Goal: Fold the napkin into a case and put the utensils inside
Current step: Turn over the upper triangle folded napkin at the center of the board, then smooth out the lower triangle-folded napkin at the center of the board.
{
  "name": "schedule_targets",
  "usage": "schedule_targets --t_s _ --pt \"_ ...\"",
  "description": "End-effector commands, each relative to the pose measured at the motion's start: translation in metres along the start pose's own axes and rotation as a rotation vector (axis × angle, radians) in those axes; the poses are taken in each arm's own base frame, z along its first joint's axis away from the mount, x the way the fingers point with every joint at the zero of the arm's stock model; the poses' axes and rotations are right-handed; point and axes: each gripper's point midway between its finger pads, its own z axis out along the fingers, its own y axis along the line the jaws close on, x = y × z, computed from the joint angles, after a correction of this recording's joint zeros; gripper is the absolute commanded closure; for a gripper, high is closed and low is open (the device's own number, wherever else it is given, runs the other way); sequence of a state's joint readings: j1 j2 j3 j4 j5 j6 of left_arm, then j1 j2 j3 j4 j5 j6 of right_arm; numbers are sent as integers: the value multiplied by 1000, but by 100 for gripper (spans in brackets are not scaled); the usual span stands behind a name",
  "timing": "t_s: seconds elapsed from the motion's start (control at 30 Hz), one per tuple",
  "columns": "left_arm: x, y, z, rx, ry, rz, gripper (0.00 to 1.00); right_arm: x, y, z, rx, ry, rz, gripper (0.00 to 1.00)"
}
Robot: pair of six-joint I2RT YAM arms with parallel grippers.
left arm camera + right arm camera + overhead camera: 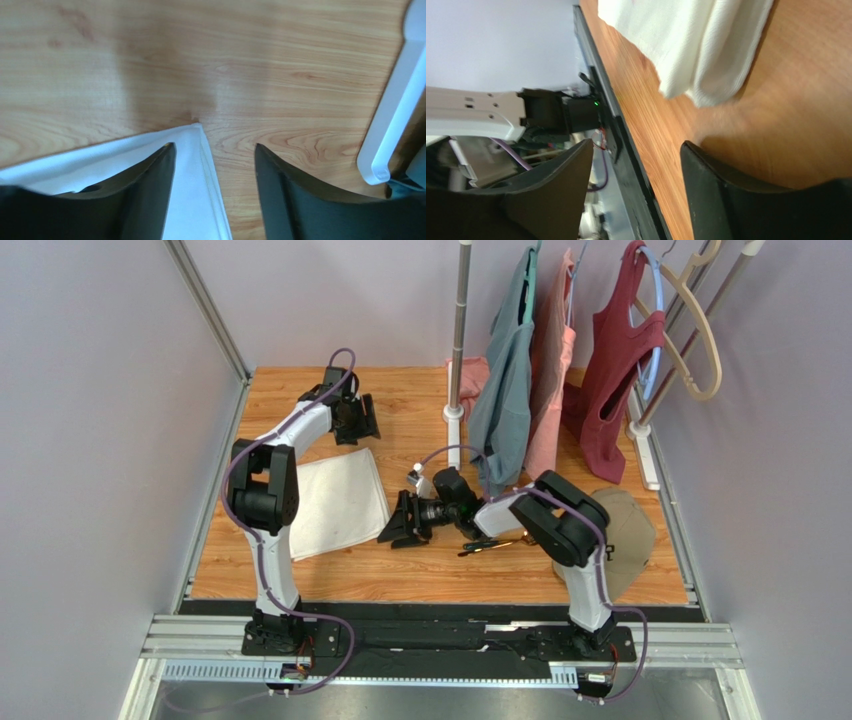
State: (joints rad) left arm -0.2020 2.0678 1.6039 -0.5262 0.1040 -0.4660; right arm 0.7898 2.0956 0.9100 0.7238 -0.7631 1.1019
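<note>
Now both pairs gape empty: left fingers [150, 190] over the far corner of the folded napkin [340, 502], right fingers [726, 190] just beside its right edge. The utensils [497, 543] lie on the surface [420, 575] under the right arm [560, 520].

No lettering, label, brand mark, numeral or sign is legible in any of the three views.
</note>
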Motion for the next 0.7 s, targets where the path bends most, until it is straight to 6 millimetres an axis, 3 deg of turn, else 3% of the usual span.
schedule_targets --t_s 0.0,0.1,0.2,0.33,0.4,0.47,0.5,0.6,0.67 --pt "-49 -42 -76 122 -180 80 24 1 -25 -44 293 70 -198 29" --pt "-42 -46 -107 150 -185 108 20 -25 -23 -65 368 1 -205 29" --pt "-23 -39 -117 133 -127 118 27 -55 -21 -74 396 -57 -210 30" --pt "3 -34 -104 140 -46 91 50 -90 -11 -65 388 -100 -252 37" --pt "21 -33 -91 139 6 50 50 -108 -7 -56 381 -118 -250 43" --pt "38 -28 -81 98 44 39 39 -118 -5 -50 383 -130 -251 45" --pt "45 -27 -78 62 46 33 38 -126 -7 -44 384 -132 -248 51" --pt "68 -29 -76 55 71 17 40 -129 -7 -33 359 -103 -230 64" --pt "86 -32 -78 67 94 11 43 -125 -8 -29 360 -94 -230 64"
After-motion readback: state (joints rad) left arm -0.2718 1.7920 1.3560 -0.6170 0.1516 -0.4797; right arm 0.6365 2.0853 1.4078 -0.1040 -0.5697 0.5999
